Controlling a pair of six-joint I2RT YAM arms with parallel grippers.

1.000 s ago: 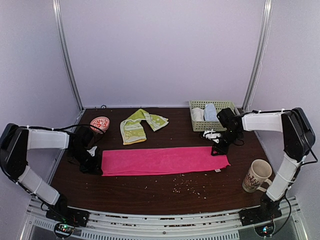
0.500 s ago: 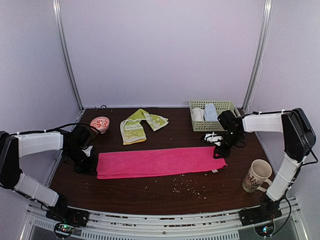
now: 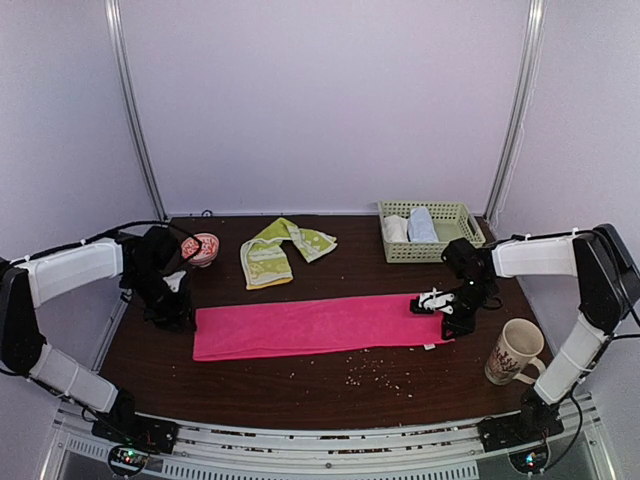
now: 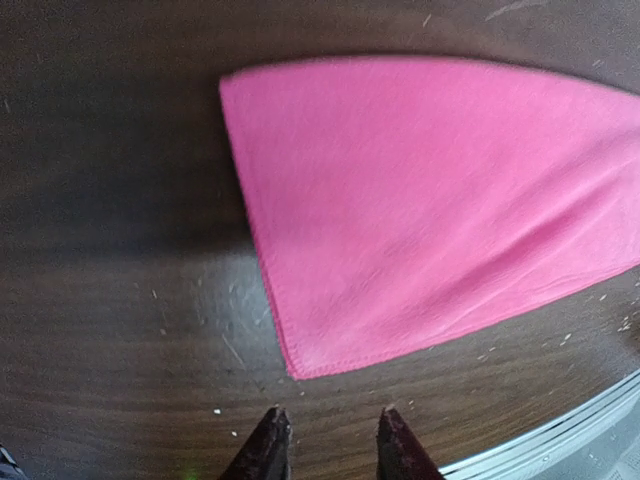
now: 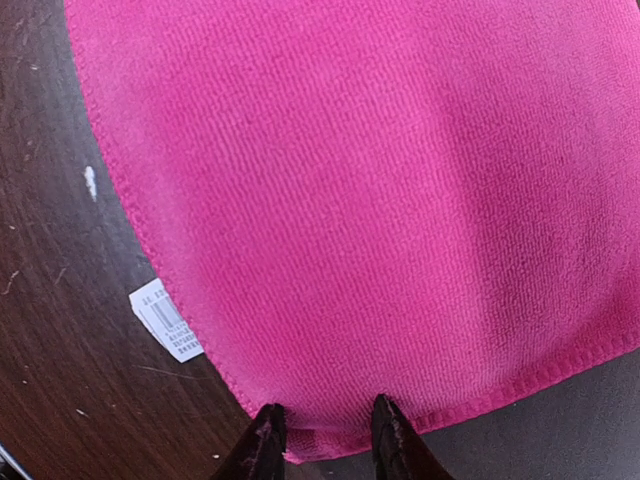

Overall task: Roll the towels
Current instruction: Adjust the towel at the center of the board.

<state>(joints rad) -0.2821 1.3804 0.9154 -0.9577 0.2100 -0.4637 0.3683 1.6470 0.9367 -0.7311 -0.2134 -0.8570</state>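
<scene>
The long hot-pink towel (image 3: 320,325) lies flat across the middle of the table. My left gripper (image 3: 172,318) hangs open just off the towel's left end; in the left wrist view the pink corner (image 4: 300,365) lies ahead of that gripper (image 4: 330,440), with bare wood between its fingers. My right gripper (image 3: 452,322) is over the right end. In the right wrist view this gripper (image 5: 325,440) has its fingers apart on the hem of the pink towel (image 5: 380,200), beside a white label (image 5: 165,318). The yellow-green patterned towel (image 3: 275,250) lies crumpled behind.
A pale green basket (image 3: 455,250) at the back right holds a white roll (image 3: 396,228) and a light-blue roll (image 3: 421,224). A red-patterned bowl (image 3: 200,247) sits at the back left and a mug (image 3: 512,350) at the right front. Crumbs (image 3: 370,375) dot the wood before the towel.
The left gripper pulled the pink towel a little leftward, then opened, let go of its end and drew back. The right gripper moved nearer and rightward along the towel's right end.
</scene>
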